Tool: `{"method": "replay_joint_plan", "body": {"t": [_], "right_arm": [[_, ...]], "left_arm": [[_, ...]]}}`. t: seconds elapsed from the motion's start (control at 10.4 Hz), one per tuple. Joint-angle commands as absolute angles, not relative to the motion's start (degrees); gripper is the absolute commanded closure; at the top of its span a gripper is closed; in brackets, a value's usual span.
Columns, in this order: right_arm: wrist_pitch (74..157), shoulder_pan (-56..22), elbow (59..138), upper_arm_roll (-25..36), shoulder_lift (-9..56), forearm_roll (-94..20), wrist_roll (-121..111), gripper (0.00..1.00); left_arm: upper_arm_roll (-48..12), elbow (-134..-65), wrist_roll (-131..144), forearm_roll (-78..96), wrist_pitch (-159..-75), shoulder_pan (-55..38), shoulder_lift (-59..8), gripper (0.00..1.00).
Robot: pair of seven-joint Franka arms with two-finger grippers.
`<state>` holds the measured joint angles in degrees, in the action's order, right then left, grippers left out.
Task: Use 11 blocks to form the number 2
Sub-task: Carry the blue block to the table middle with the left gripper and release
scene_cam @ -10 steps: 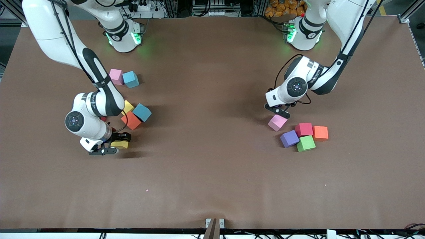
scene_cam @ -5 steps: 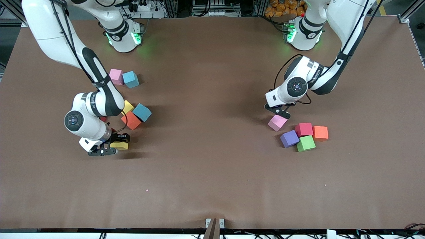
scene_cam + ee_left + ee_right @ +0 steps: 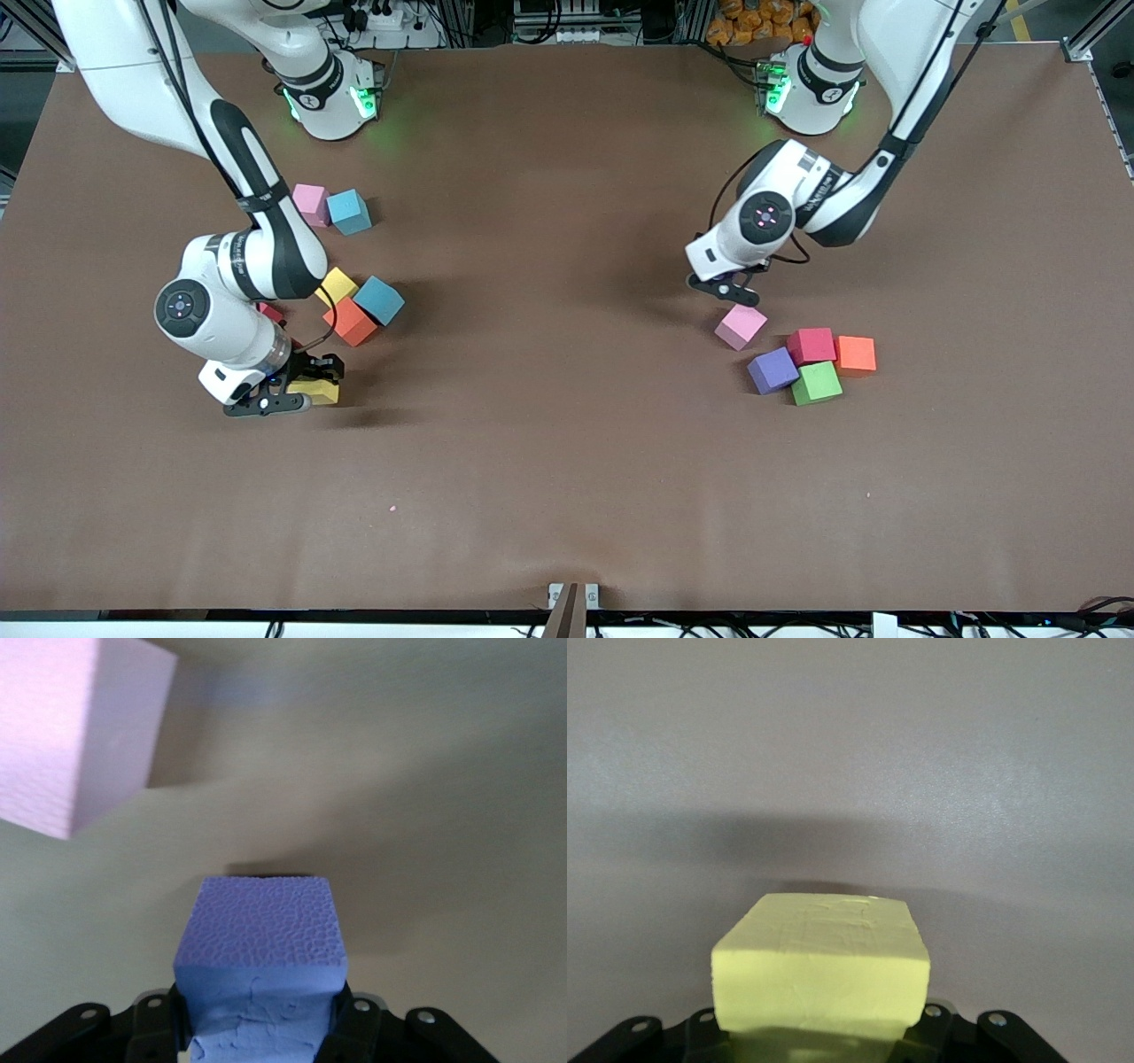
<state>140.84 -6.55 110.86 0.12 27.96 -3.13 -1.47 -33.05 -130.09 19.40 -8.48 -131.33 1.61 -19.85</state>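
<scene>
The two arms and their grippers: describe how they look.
Both arms have glossy white shells with black joint bands and black cables along them. Their round bases glow green. The right gripper and left gripper have black fingers under white wrist housings with round dark caps.

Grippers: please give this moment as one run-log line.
left gripper: shut on purple cube, over table by pink cube | right gripper: shut on yellow cube

Brown table (image 3: 567,443); yellow block (image 3: 822,966); purple block (image 3: 260,935)
</scene>
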Motion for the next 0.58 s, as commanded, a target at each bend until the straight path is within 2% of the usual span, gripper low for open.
{"method": "replay_joint_plan", "body": {"t": [0.0,0.19,0.48], "right_arm": [[138.9,-7.9,112.4,0.5,25.1,-3.3,-1.8,0.42],[134.1,-8.0,112.4,0.4,22.3,-3.3,-1.8,0.42],[131.0,-7.6,114.2,0.4,18.7,-3.3,-5.7,0.42]], "left_arm": [[-37.4,-128.7,24.8,-4.5,-130.1,1.8,-19.1,0.65],[-40.2,-127.8,28.6,-3.0,-130.1,1.1,-19.5,0.65],[-40.4,-126.4,33.9,1.0,-130.1,-4.0,-20.6,0.65]]}}
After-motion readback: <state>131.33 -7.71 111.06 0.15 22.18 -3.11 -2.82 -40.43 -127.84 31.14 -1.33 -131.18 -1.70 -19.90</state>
